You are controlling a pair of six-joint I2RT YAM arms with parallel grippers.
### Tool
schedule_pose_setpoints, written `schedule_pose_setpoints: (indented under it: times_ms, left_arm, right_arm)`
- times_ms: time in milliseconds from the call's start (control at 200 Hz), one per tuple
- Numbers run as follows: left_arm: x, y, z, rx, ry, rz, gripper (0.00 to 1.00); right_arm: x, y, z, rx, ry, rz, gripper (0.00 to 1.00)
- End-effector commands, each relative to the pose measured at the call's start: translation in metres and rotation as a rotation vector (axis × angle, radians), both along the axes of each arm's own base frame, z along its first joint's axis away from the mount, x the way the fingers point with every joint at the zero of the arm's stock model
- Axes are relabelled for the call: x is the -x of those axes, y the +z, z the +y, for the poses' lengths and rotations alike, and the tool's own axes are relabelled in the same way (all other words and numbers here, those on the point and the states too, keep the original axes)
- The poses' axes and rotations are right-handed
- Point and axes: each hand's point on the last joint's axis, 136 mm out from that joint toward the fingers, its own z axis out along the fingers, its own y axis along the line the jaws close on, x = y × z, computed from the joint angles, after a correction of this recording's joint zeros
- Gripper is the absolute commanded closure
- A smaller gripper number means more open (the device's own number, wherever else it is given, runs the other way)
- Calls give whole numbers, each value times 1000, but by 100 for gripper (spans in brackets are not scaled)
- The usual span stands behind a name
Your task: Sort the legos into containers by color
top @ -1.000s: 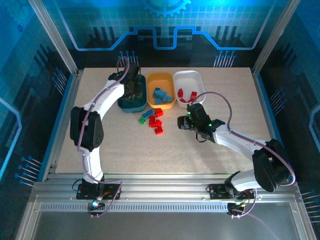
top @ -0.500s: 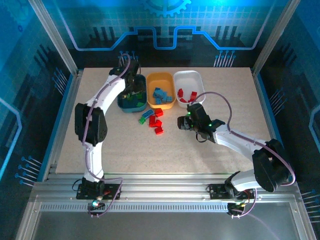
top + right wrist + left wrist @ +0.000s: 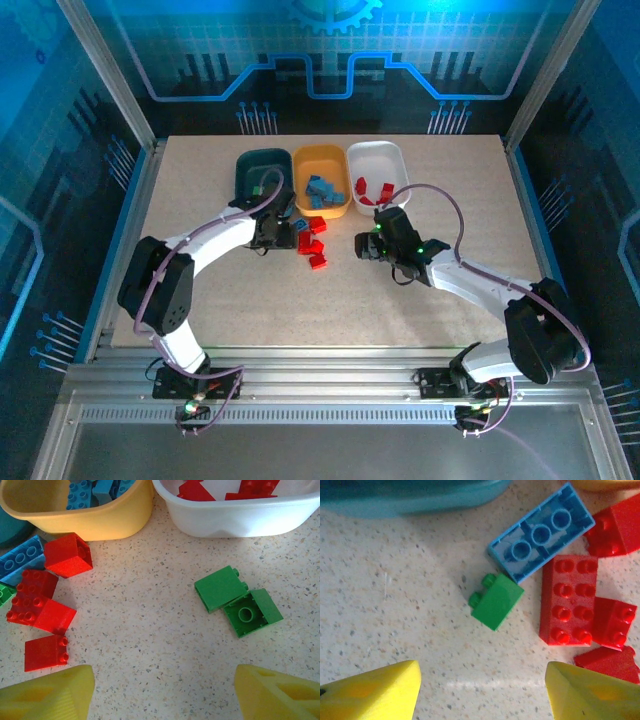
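Observation:
My left gripper [image 3: 482, 694] hangs open over bare table, just short of a small green lego [image 3: 497, 600]. Beyond the green one lie an upturned light blue lego [image 3: 542, 530] and several red legos [image 3: 568, 600]. In the top view the left gripper [image 3: 273, 232] sits at the left of this loose pile [image 3: 312, 243]. My right gripper [image 3: 162, 695] is open too, with two green legos [image 3: 220, 587] ahead of it to the right. The containers stand in a row at the back: dark teal [image 3: 256, 170], orange-yellow [image 3: 321, 158] with blue legos, white [image 3: 377, 156] with red legos.
The teal tray's rim [image 3: 395, 500] runs along the top of the left wrist view. In the right wrist view the orange-yellow tray [image 3: 100, 527] and white tray [image 3: 235, 520] stand close ahead, with red legos [image 3: 70, 555] at the left. The right gripper [image 3: 366, 245] sits right of the pile.
My left arm has swung back from over the teal tray down to the loose pile, and its jaws have opened. The right arm has not moved.

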Motion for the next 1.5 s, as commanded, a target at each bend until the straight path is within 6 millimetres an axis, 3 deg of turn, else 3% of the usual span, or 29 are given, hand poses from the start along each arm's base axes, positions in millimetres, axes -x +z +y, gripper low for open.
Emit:
schedule_pose_setpoints:
  times_ms: [0, 125, 340, 475, 765, 1060, 1211, 1346, 1411, 1496]
  left_arm:
    - [-22, -4, 1, -52, -59, -77, 32]
    - [-30, -19, -7, -62, -120, -55, 33]
    - [-35, -35, -4, -103, -126, -37, 34]
    - [-38, -42, -4, -116, -127, -32, 50]
    - [-33, -45, -7, -96, -124, -30, 64]
    - [-7, -15, -22, -110, -162, -65, 78]
    - [3, 24, -30, -53, -156, -135, 78]
    - [-26, 68, -23, 2, -96, -216, 74]
    - [-47, 74, -7, 5, -21, -205, 74]
    - [-76, 66, 13, 29, 84, -148, 78]
  right_arm:
    - [-1, 5, -4, -16, -21, -22, 25]
    - [-1, 4, -5, -12, -22, -18, 25]
    - [0, 9, -7, -22, -29, -40, 25]
    - [1, 9, -6, -27, -25, -39, 25]
    - [0, 5, -6, -19, -26, -31, 25]
    - [-1, 2, -4, -11, -23, -26, 25]
    - [-2, 1, -5, -7, -27, -26, 25]
    - [-3, -2, -1, -10, -21, -13, 25]
    - [-3, -4, -1, -6, -18, -9, 25]
    - [-4, -6, 0, 5, -10, -1, 25]
